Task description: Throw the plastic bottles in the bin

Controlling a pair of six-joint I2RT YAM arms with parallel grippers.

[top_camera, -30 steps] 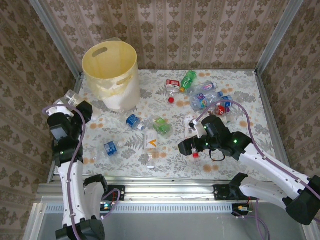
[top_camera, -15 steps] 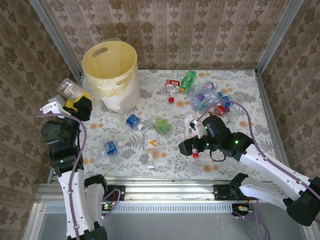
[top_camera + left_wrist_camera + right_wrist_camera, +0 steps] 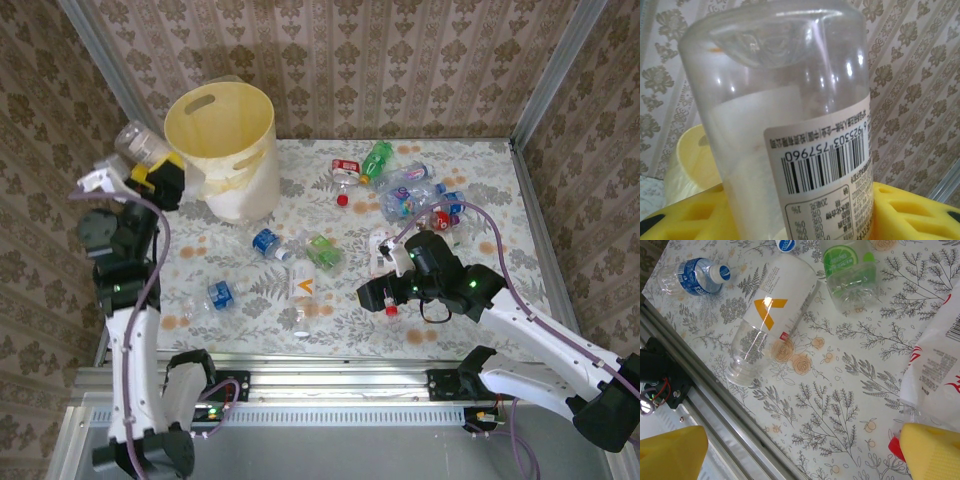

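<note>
Left gripper (image 3: 150, 178) clenched on a clear bottle (image 3: 790, 125), held high at about 9 o'clock of the bin (image 3: 245, 165), and by the overhead view just outside its rim. The bin stands at 11 o'clock on the worktop (image 3: 240, 320). Right gripper (image 3: 800, 452) is released, pads wide apart, low at 5 o'clock of the worktop, with a crumpled bottle (image 3: 935, 365) lying below the pads and its red cap (image 3: 895, 447) beside it. Risks, my judgement: if the left lets go here, the clear bottle likely drops outside the bin and off the 9 o'clock edge, so it needs carrying toward 3 o'clock over the opening first. The wall is slick and the hold sits near one end, so a swing could slip it. On the right, the crumpled bottle is well below the pads, and closing here would not touch it. Writing: the clear bottle's barcode reads roughly 925303 757960, above a table with rows of 0%; the small characters are not legible. The crumpled bottle has a red and white label, its print too fine to read. Nearby lie a white-labelled bottle (image 3: 772, 305) with an orange chevron, a blue-labelled bottle (image 3: 692, 277) and a green-labelled bottle (image 3: 847, 262). More bottles are heaped (image 3: 410, 190) at 1 o'clock
</note>
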